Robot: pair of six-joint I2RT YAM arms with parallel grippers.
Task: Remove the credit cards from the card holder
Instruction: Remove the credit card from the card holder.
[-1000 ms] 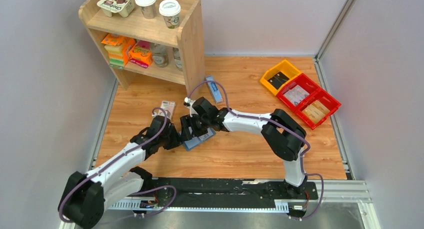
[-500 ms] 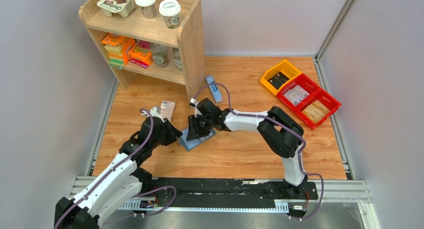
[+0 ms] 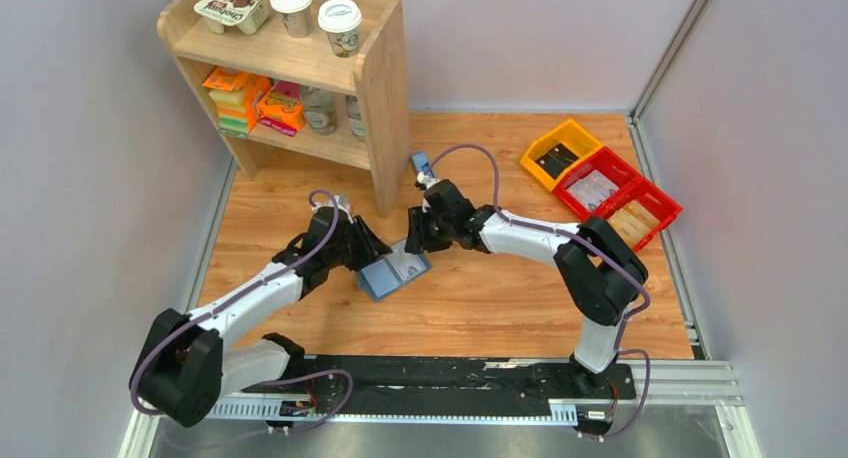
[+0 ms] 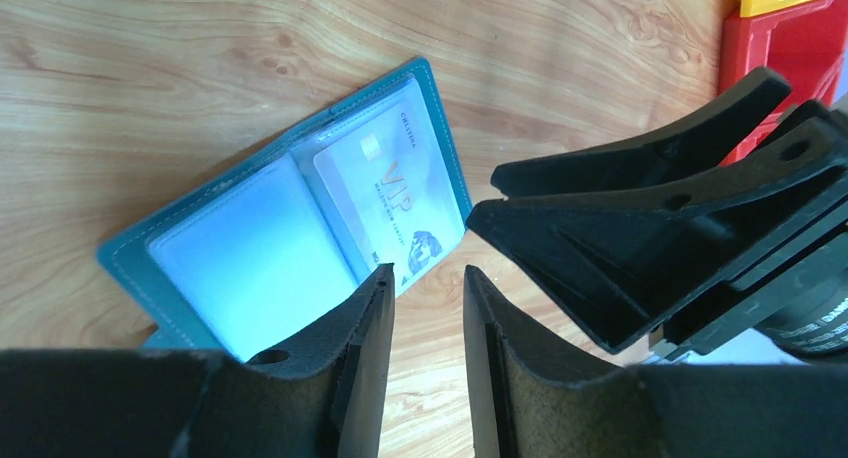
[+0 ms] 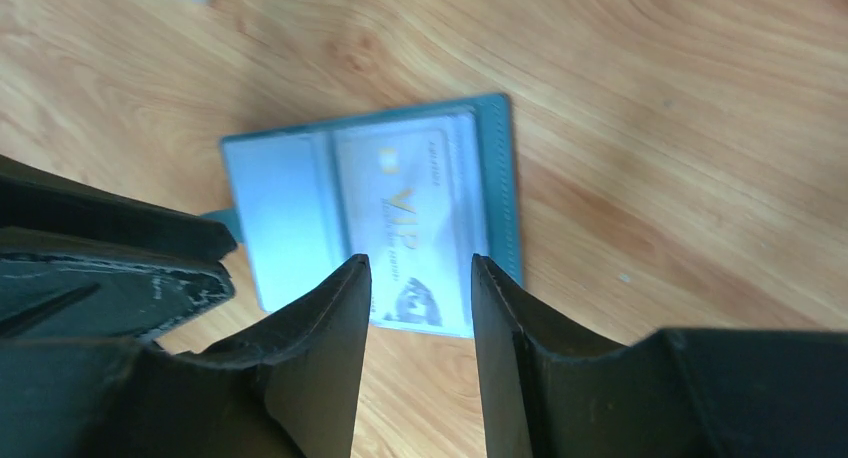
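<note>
The desk (image 4: 150, 58) is smooth wood-grain board with a soft sheen. The card holder (image 4: 250, 253) has a matt teal cover with a stitched edge. Its inner pockets are clear, glossy plastic that catches glare over a smooth pale card (image 4: 385, 203) with gold lettering. The left tool (image 4: 428, 278) and right tool (image 5: 420, 268) are matt black plastic, finely grained. The bins (image 4: 780, 38) are shiny red and yellow plastic.

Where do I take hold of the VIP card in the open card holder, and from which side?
Pinch the VIP card by its end, which lies just inside the card holder edge. Come in low from that side, where the right claw is. The whole card seems tucked in its pocket, so no end is bare.
</note>
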